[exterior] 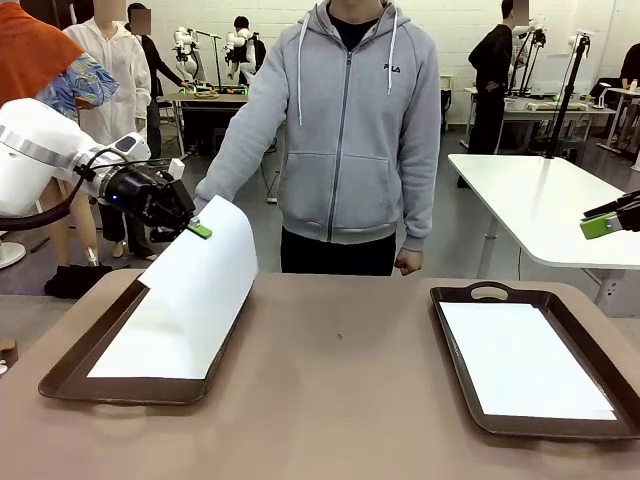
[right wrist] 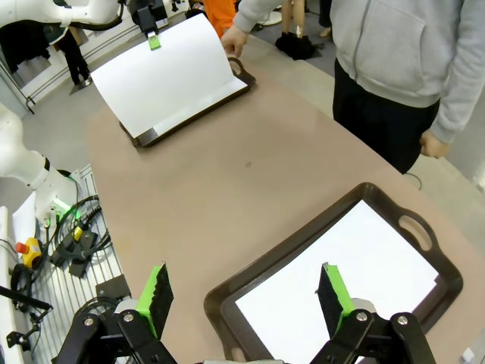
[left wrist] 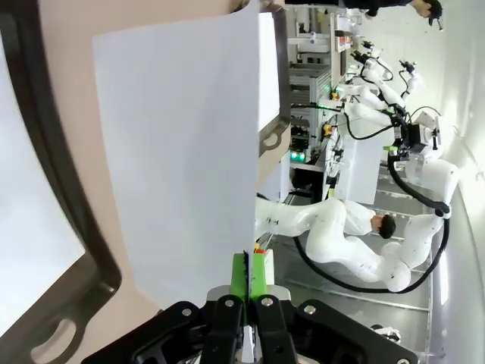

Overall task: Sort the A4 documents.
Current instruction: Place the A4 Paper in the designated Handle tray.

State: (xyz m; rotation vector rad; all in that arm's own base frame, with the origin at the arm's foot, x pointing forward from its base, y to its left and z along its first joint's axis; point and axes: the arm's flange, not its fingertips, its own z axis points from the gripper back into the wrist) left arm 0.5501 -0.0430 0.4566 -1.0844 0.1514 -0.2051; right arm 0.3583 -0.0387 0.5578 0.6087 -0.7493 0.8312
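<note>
Small dark "FILA" lettering on the chest of the person's grey hoodie (exterior: pixel 394 68) facing me across the table (the one mark I can read), no print legible on the white sheets, none on the trays, none on my own arms

The bench (exterior: pixel 340 400) lies bare between the left tray (exterior: pixel 60 385) and right tray (exterior: pixel 590 428). A lifted sheet (exterior: pixel 205 285) arches over the left tray's far end, where a person's hand (right wrist: pixel 233 39) seems to rest behind it, half hidden.
</note>
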